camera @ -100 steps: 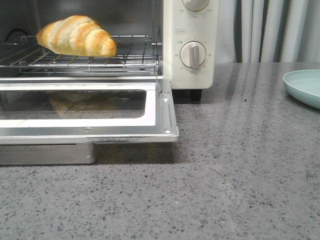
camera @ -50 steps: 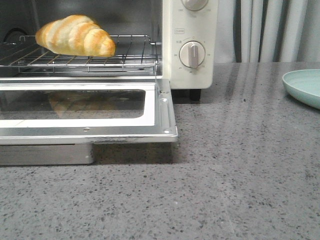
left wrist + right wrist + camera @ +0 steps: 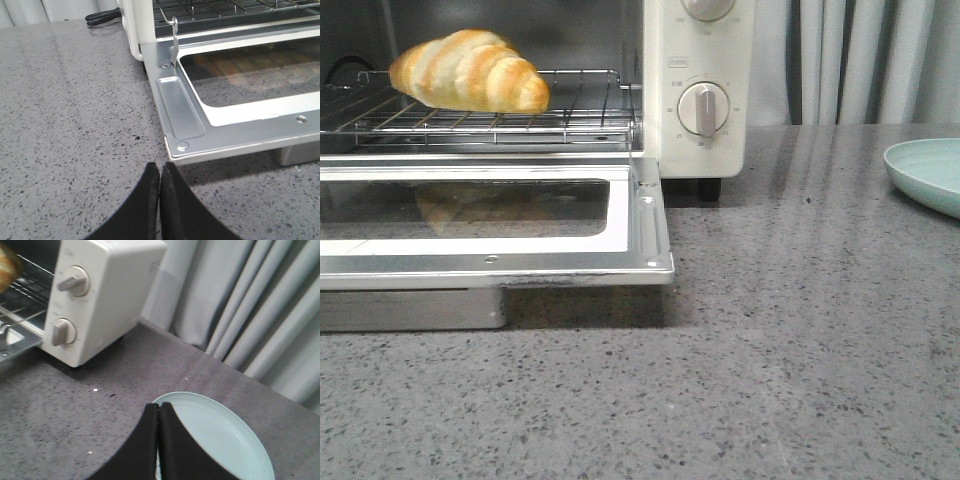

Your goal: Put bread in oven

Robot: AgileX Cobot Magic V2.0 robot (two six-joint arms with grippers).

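Note:
The bread (image 3: 470, 72), a golden-brown striped roll, lies on the wire rack (image 3: 570, 115) inside the cream-white oven (image 3: 705, 90), whose glass door (image 3: 640, 215) is folded down flat. A sliver of the bread shows in the right wrist view (image 3: 6, 265). My left gripper (image 3: 160, 167) is shut and empty, just off the near corner of the open door (image 3: 180, 145). My right gripper (image 3: 158, 407) is shut and empty above the rim of the pale green plate (image 3: 225, 440). Neither gripper appears in the front view.
The pale green plate (image 3: 930, 170) sits at the right edge of the grey speckled counter (image 3: 800, 350). Grey curtains (image 3: 860, 60) hang behind. A black cable (image 3: 102, 17) lies beside the oven. Two round knobs (image 3: 703, 108) are on the oven's right panel.
The view has shifted very slightly; the bread and oven sit a touch lower-left in frame than a second ago. Nothing else has moved.

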